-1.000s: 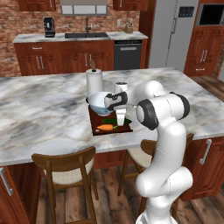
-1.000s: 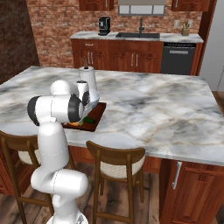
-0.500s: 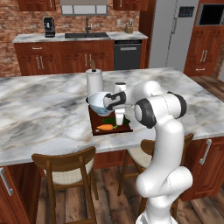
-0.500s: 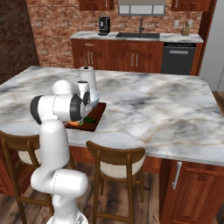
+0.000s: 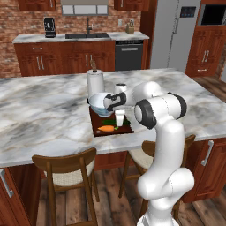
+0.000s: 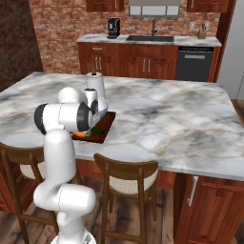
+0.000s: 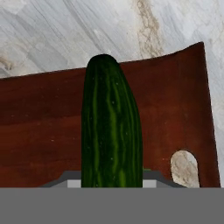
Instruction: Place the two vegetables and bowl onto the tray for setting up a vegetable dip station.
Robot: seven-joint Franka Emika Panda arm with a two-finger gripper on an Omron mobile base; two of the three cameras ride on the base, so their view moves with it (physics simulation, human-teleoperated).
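The cucumber (image 7: pixel 111 127) is being seen lengthwise from the hand camera, dark green with paler stripes and a rounded far end, held in the gripper just above the tray (image 7: pixel 175 109) and running across it toward the long edge. The pale slot handle (image 7: pixel 184 168) is showing just beside its near end. The carrot (image 5: pixel 106 129) is lying on the front part of the tray, near the counter's (image 5: pixel 39 114) front edge, its green top pointing right. The bowl (image 5: pixel 99 102) is sitting at the tray's back end, just in front of the paper towel roll (image 5: pixel 95 81); whether it is resting fully on the board or overhanging its rim cannot be told. The gripper (image 5: pixel 119 121) is holding the cucumber between its fingers. The likely risks are being judged as these: the cucumber being dragged or rolled off the board if the hand is lifted while contact remains, and the bowl or roll being knocked by the forearm during retreat.
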